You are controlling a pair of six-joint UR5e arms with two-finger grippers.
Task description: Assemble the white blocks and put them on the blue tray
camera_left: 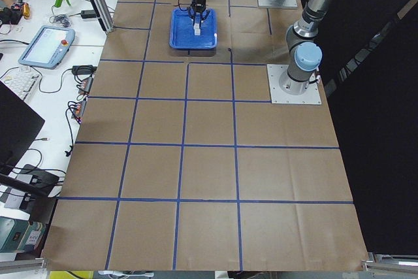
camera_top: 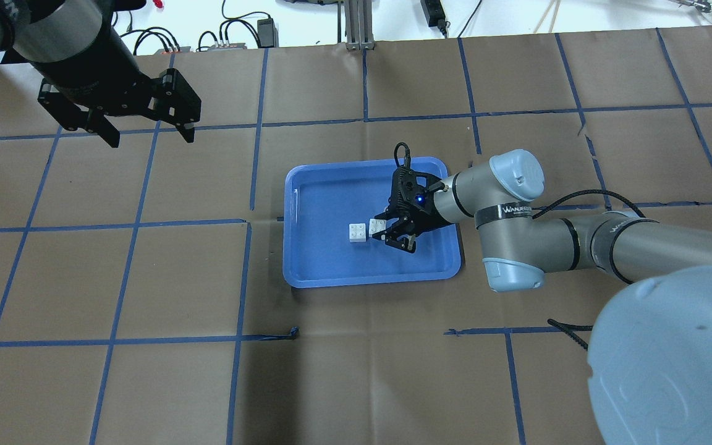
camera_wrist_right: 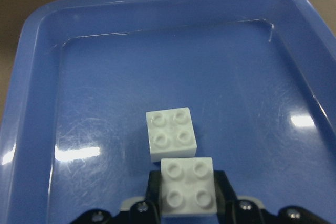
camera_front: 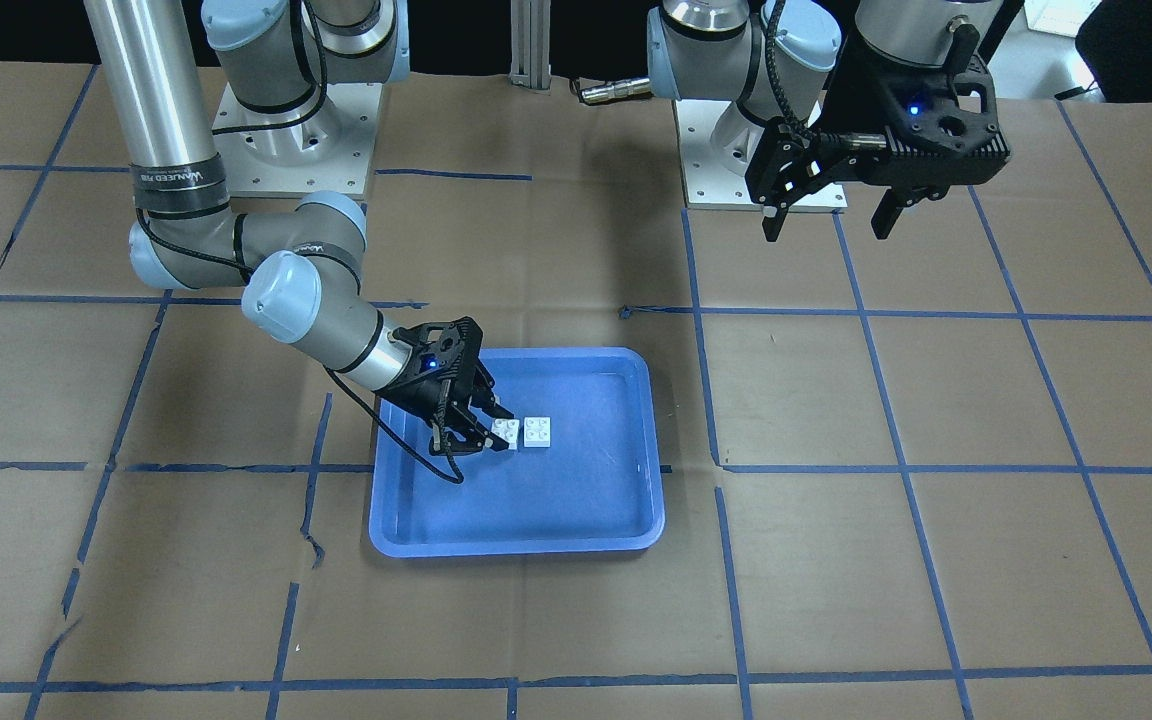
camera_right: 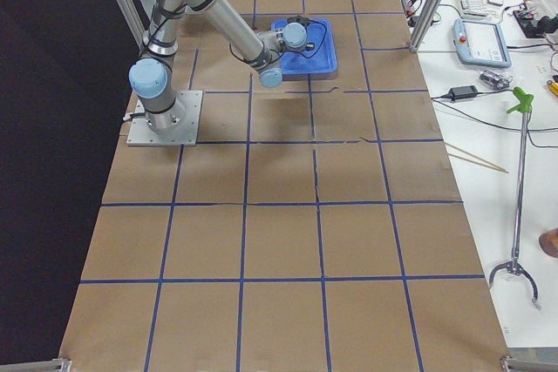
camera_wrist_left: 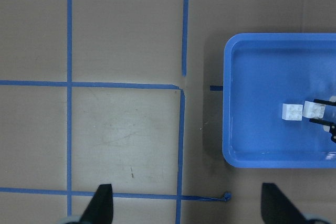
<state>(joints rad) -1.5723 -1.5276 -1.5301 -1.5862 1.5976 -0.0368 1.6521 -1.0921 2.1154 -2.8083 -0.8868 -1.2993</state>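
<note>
The blue tray (camera_front: 536, 520) lies mid-table. A white four-stud block (camera_front: 537, 432) rests on its floor. My right gripper (camera_front: 496, 432) is low inside the tray, shut on a second white block (camera_front: 507, 431), which it holds right beside the first. In the right wrist view the held block (camera_wrist_right: 188, 186) sits between the fingers, just in front of the loose block (camera_wrist_right: 171, 134). I cannot tell whether the two touch. My left gripper (camera_top: 149, 135) is open and empty, raised well away from the tray (camera_top: 319, 259).
The table is brown paper marked with a blue tape grid (camera_top: 245, 222). The arm bases (camera_front: 756, 170) stand at the robot's edge. A white bench with a teach pendant (camera_left: 44, 45) and cables runs along the far side.
</note>
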